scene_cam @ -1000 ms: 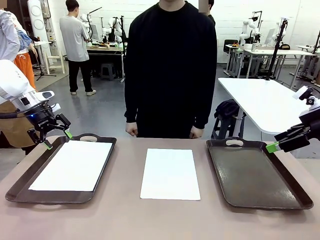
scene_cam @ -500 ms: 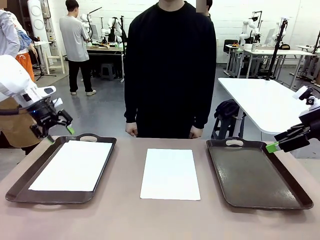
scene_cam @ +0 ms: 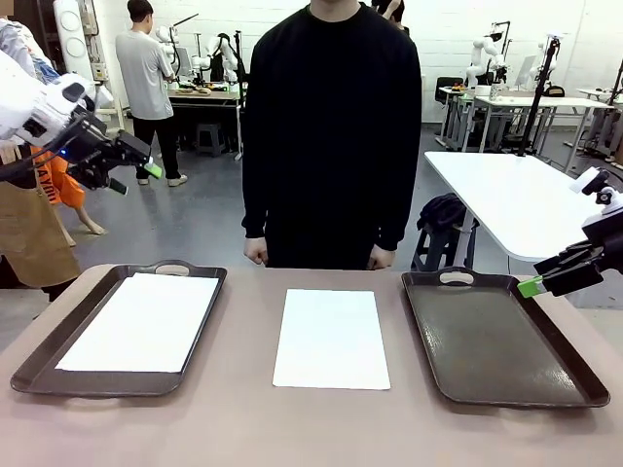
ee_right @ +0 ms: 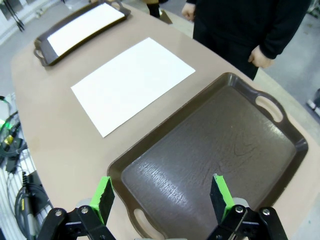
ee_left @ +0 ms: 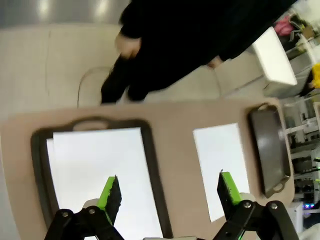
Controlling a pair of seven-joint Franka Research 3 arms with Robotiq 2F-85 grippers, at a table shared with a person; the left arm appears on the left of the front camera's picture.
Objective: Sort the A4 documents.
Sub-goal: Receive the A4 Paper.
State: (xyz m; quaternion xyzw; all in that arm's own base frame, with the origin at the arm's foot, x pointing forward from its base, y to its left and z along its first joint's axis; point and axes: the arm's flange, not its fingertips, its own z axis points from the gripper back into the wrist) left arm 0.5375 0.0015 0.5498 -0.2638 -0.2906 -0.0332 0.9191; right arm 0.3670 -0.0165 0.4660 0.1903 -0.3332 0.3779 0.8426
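A4 documents: one sheet [scene_cam: 331, 338] lies flat mid-table between two trays, long axis running toward the person. My right gripper [scene_cam: 533, 284], jaws apart and empty, hovers well above the table by the right tray; my left gripper [scene_cam: 136, 175], also released, hangs high, farther off.

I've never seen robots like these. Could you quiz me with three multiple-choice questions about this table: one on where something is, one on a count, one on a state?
1. Where does the loose paper sheet lie?
A. in the right tray
B. on the table between the two trays
C. in the person's hand

2. How many dark brown trays are on the table?
A. one
B. two
C. three

3. How is the left gripper?
A. open, holding nothing
B. shut on a sheet
C. gripping a tray handle

Answers:
1 B, it rests on bare tabletop mid-table.
2 B, the left tray holds paper and the right tray is empty.
3 A, its green-tipped fingers stand apart in the air.
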